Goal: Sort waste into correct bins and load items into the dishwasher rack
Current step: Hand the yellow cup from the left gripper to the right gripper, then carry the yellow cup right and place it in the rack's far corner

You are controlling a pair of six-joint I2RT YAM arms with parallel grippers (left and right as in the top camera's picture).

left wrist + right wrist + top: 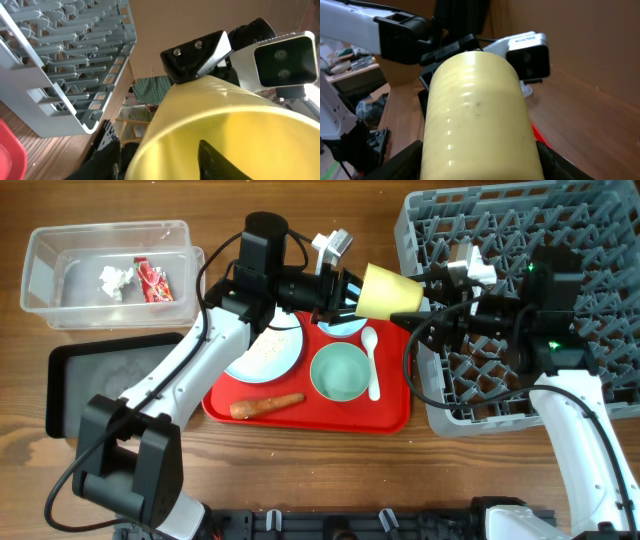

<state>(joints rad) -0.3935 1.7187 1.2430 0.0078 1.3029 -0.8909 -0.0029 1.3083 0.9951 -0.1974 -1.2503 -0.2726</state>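
The wooden counter [320, 480] carries everything. The biggest thing on it is the grey plastic rack [590, 240], a square grid of upright pegs, at my right. In the middle lies a flat red tray [390, 415] with round corners. At my left is the black tray [70, 395], shallow and a little shiny. Behind it stands the clear plastic tub [45, 280].

On the red tray there is a round pale blue plate [262, 355]. Beside it is a smooth pale green bowl [340, 372]. A pale blue bowl [345, 328] is half hidden under my left hand [352, 292].

The yellow-green cup [390, 290] is in the air, lying on its side between the red tray and the rack. Only my right hand grips it. One left finger [215, 160] is inside the mouth and the other is outside, and the left hand is letting go of the rim. My right hand [428, 298] is closed around the smooth body from the rack side.

An orange carrot stick [267, 405] lies at the front of the red tray. A white ceramic spoon [372, 365] lies just right of the green bowl. Inside the tub are a crumpled red wrapper [153, 280] and a white tissue [115, 280], near each other. Some small white grains [268, 348] are scattered on the plate.
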